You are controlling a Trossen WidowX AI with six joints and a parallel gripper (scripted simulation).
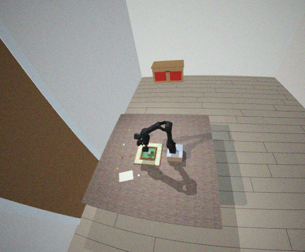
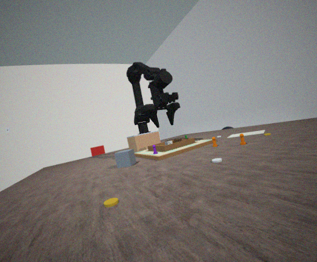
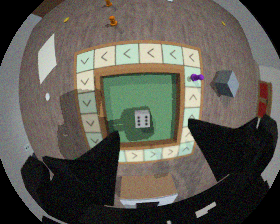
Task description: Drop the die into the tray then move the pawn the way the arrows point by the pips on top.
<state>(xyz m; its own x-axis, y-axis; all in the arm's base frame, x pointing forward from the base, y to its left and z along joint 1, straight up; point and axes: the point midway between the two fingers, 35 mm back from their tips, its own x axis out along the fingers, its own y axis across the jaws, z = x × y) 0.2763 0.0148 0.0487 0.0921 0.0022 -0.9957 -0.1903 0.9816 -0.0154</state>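
Observation:
The die (image 3: 142,119) (image 2: 168,142) lies in the green-floored dice tray (image 3: 141,70) (image 2: 165,147), its top face showing six pips in the wrist view. The purple pawn (image 3: 197,77) (image 2: 154,150) stands on the right column of the board (image 3: 127,53) (image 2: 162,156) (image 1: 147,162) in the wrist view, on the square just below the top right corner. The arrows on that column point up, and along the top row they point left. My gripper (image 3: 155,128) (image 2: 165,125) is open and empty, above the tray, with its fingers well apart. The fingers hide part of the board's lower squares.
A grey cube (image 3: 225,83) (image 2: 125,158) stands beside the board near the purple pawn. Two orange pawns (image 3: 113,21) (image 2: 215,142), a green pawn (image 1: 160,172), a white card (image 1: 126,176) (image 3: 47,57) and small yellow and white discs lie around. The arm's base box (image 1: 175,159) is beside the board.

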